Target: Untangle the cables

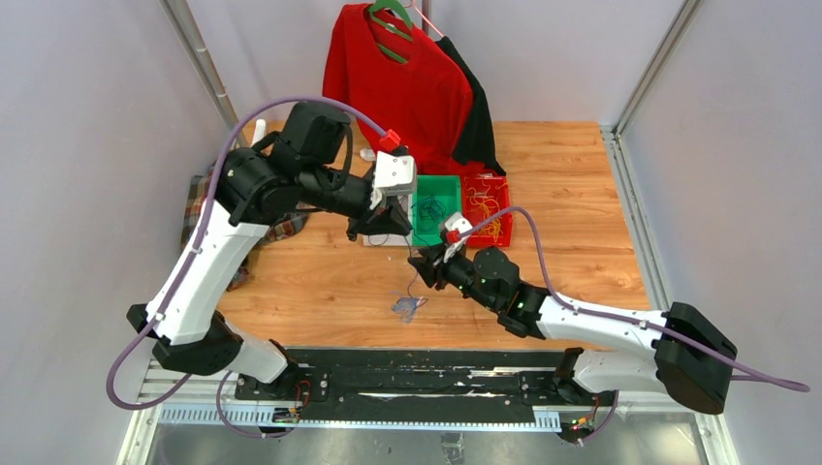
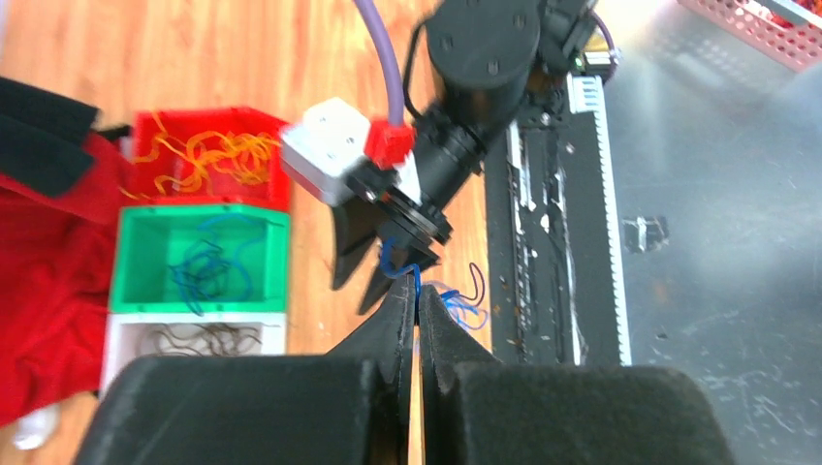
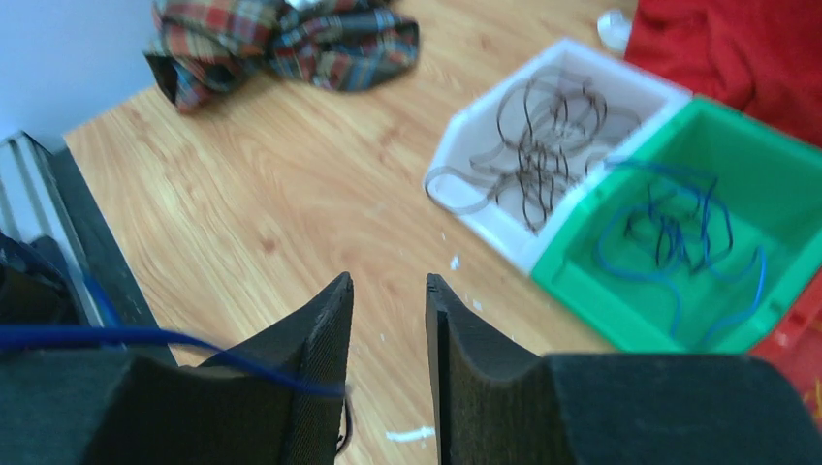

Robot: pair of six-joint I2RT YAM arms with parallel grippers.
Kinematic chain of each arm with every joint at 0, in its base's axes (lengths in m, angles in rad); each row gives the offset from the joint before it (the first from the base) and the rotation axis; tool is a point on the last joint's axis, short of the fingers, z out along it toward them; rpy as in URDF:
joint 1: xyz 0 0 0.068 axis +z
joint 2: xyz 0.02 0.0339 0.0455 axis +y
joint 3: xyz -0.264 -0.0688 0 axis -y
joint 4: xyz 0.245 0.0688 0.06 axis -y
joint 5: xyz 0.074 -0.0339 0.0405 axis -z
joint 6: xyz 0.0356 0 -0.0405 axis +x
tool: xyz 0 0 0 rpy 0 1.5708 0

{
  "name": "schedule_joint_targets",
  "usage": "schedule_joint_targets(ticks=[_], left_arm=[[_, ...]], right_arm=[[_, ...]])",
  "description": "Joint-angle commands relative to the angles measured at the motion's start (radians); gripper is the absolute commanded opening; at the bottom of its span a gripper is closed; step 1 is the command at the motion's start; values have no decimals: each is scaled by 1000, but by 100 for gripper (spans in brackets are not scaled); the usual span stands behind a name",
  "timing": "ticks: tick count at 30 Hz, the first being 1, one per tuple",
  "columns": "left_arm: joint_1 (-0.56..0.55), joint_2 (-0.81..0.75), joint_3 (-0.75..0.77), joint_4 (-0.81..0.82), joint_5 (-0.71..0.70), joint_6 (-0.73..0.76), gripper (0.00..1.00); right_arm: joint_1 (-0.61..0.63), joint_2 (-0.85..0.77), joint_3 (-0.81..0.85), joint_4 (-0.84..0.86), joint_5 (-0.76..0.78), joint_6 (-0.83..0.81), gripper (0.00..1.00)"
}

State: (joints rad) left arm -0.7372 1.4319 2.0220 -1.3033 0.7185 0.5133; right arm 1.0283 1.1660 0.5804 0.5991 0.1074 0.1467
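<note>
Near the frame's middle, your left jaws pinch a blue cable [image 2: 417, 288]; right jaws stand narrowly apart beside it. Many cables [image 3: 669, 232] lie sorted in bins [image 3: 620, 312]; one small tangle [image 1: 408, 308] waits on the surface [image 1: 320, 281].

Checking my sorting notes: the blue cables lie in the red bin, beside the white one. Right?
No: the blue cables lie in the green bin, beside the white one, as the right wrist view shows.
</note>
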Motion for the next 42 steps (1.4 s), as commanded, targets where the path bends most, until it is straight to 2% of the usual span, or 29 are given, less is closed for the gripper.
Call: schedule_joint_targets(ticks=[1,6,13,16,19,23,28,36,42], left_arm=[[-7,27,130,1,-21,-8,0],[-7,47,196,1,-59,-2,0],[-7,55,164,2,-146,32,1],[-7,68,178,2,-186,40,0],[-7,81,199,1,-199,36,0],[-7,87,214,1,-198,36,0],[-8,81,229,2,-204,40,1],[-13,79,271,1,-186,27,0],[-17,72,293,1,-172,17,1]], right_arm=[[0,0,-89,14,59,43,33],[-6,-38,-161,8,112,80,34],[-23,-255,-141,-132,186,44,65],[-24,-342,-123,-173,150,23,69],[-23,-380,-107,-162,22,8,73],[-17,-365,-80,-113,-157,7,74],[1,-294,-32,-90,-249,-23,75],[-3,-120,28,-63,-145,-71,74],[-30,8,50,-20,-28,-78,65]])
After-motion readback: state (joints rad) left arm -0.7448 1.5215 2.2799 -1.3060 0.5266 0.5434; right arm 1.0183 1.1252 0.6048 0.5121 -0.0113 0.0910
